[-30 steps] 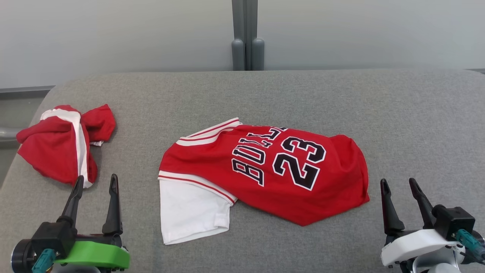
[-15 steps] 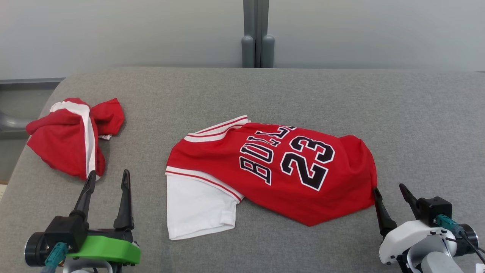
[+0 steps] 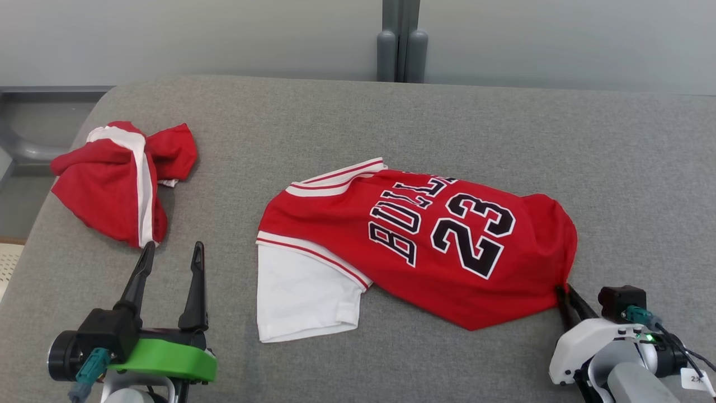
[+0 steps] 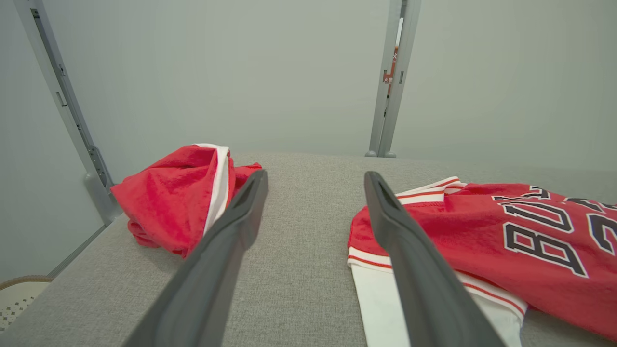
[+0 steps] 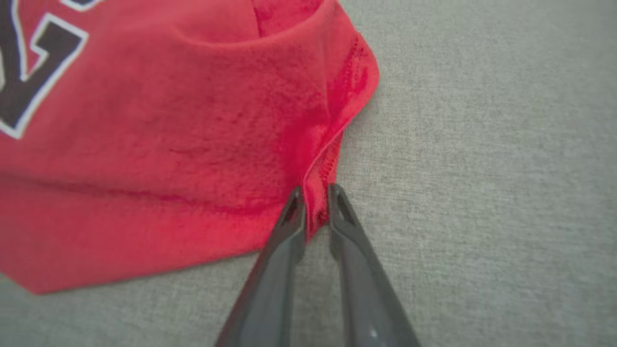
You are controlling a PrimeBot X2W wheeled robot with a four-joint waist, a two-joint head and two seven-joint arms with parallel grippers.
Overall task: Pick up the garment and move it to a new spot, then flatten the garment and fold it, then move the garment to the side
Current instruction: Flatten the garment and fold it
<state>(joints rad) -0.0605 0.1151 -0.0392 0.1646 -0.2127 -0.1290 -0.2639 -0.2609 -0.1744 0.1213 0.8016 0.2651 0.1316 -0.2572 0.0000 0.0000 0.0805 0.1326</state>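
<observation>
Red basketball jersey (image 3: 425, 246) of soft cloth, spread mostly flat near the middle of the grey fabric-covered counter (image 3: 503, 123), printed side up. Black, white-edged "BULLS" and "23" running slantwise and upward in the head view. Neck end toward the robot's left, edged with red-and-white striped trim, a white sleeve (image 3: 302, 296) lying flat at the near-left corner. Hem end toward the right, slightly rumpled and humped, its near corner pinched between the closed fingers (image 5: 289, 231) of the right gripper (image 5: 316, 195).

on the surface (image 3: 615, 168), the jersey (image 3: 414, 240) lies centred, a second garment (image 3: 106, 184) well to its left.
</observation>
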